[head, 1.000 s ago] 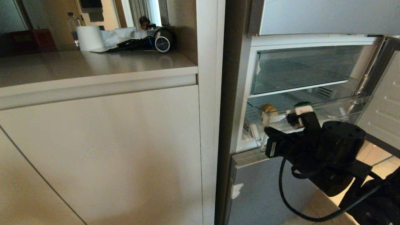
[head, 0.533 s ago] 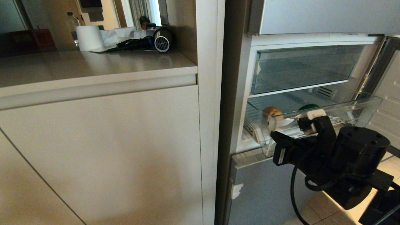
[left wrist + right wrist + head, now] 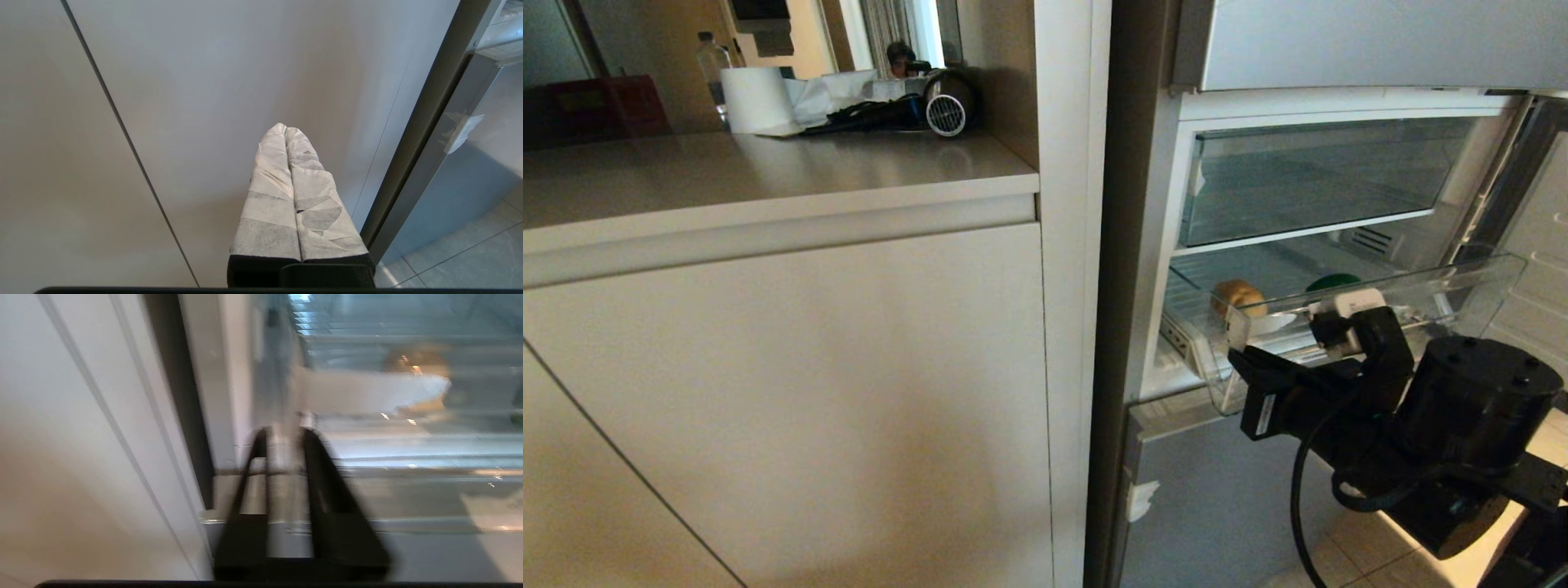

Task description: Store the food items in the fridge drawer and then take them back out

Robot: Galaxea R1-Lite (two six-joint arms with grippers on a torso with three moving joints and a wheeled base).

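Pale cabinet fronts (image 3: 784, 392) fill the left half of the head view, topped by a light tabletop (image 3: 768, 175). At its far left stand a red box (image 3: 600, 106) and a clear water bottle (image 3: 712, 69), then a white paper roll (image 3: 756, 100), some crumpled white cloth (image 3: 837, 88) and a dark round appliance with a white grille (image 3: 947, 110).

Right of the cabinets, past a tall white panel (image 3: 1074, 286), stands the blue-grey fridge (image 3: 1217, 506) with its middle section open. An upper clear bin (image 3: 1307, 180) sits pushed in. Below it the fridge drawer (image 3: 1478, 282), see-through, is pulled out toward the near right. Inside it the potato (image 3: 1236, 296) lies at the far left, and a little to its right only the top of the green bell pepper (image 3: 1333, 282) shows behind the drawer's front wall.

The right pincer (image 3: 1294, 314) is at the drawer's near front edge; in the right wrist view its fingers (image 3: 322, 498) stand slightly apart with a narrow gap, and whether they touch the rail cannot be told.

The left pincer (image 3: 284, 130), seen only in the left wrist view, is parked low before a cabinet front beside the fridge's edge, its white-wrapped fingers (image 3: 269, 196) pressed together and empty.
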